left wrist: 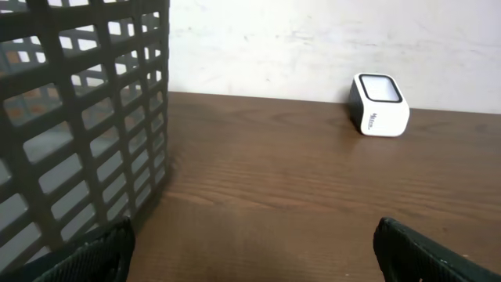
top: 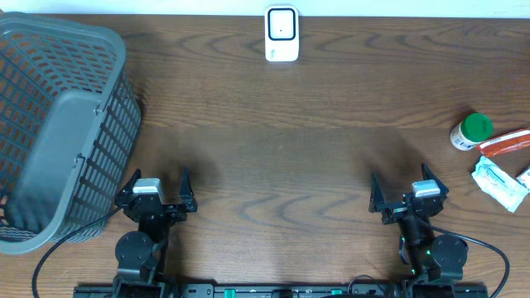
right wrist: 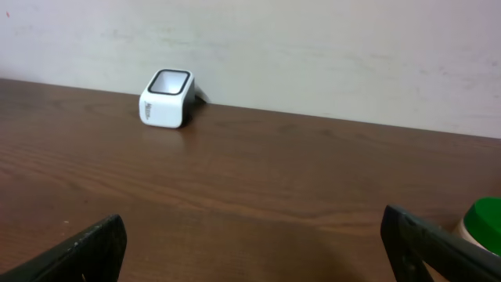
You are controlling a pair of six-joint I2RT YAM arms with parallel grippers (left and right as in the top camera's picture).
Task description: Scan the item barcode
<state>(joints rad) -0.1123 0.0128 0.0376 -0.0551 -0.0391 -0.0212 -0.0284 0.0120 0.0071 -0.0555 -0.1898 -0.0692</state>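
A white barcode scanner (top: 281, 33) stands at the table's far edge, in the middle; both wrist views show it by the wall (left wrist: 380, 106) (right wrist: 166, 99). At the right edge lie the items: a white bottle with a green cap (top: 471, 132), a red-orange packet (top: 505, 142) and white-blue packets (top: 499, 182). The bottle's cap (right wrist: 485, 223) shows at the right edge of the right wrist view. My left gripper (top: 159, 184) (left wrist: 252, 239) and right gripper (top: 402, 184) (right wrist: 252, 227) hover near the front edge, both open and holding nothing. No barcode is visible.
A large grey plastic basket (top: 58, 124) fills the left side, its mesh wall (left wrist: 86, 117) close beside my left gripper. Bare brown wood lies between the grippers and the scanner. A pale wall rises behind the table.
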